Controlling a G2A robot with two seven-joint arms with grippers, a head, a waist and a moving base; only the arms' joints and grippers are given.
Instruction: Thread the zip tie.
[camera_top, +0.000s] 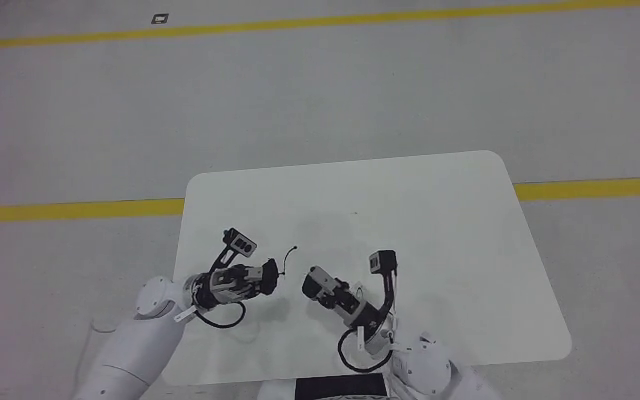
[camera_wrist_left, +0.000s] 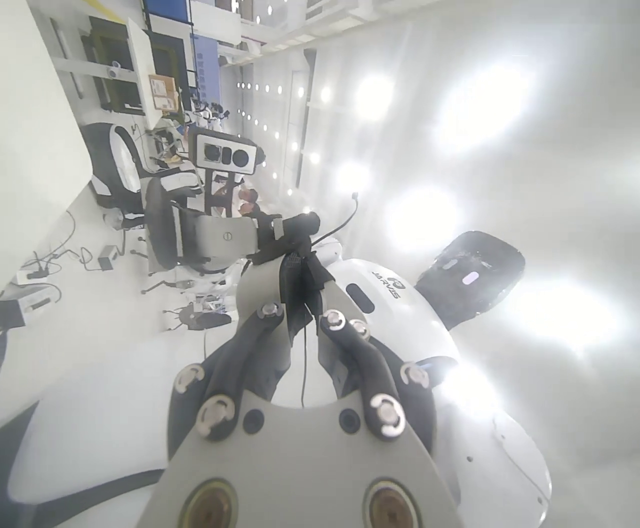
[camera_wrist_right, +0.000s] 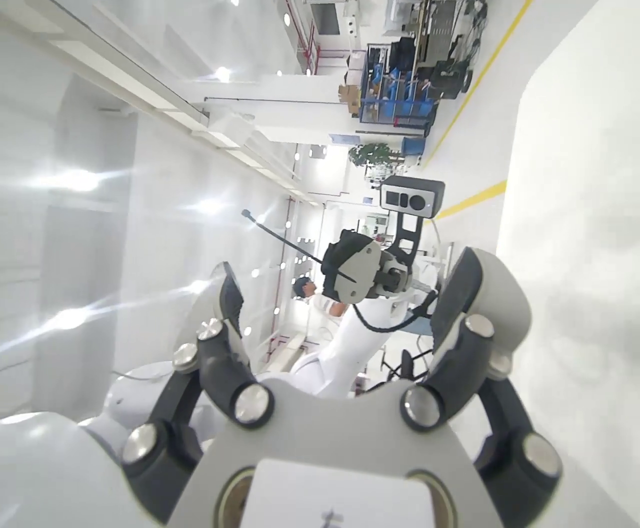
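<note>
Top view is showing our left tool (camera_top: 272, 272) clamping the zip tie (camera_top: 289, 257), its head end arching above the surface (camera_top: 450, 220) towards our open, empty right tool (camera_top: 310, 283), so we are risking the springy strap flicking aside.

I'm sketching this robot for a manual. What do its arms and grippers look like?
The left arm and right arm have rounded white shells. The left gripper and right gripper have flat grey palm plates, black linkage fingers with silver pivot pins, a looping black wrist cable, and a grey camera box on a black bracket.
</note>
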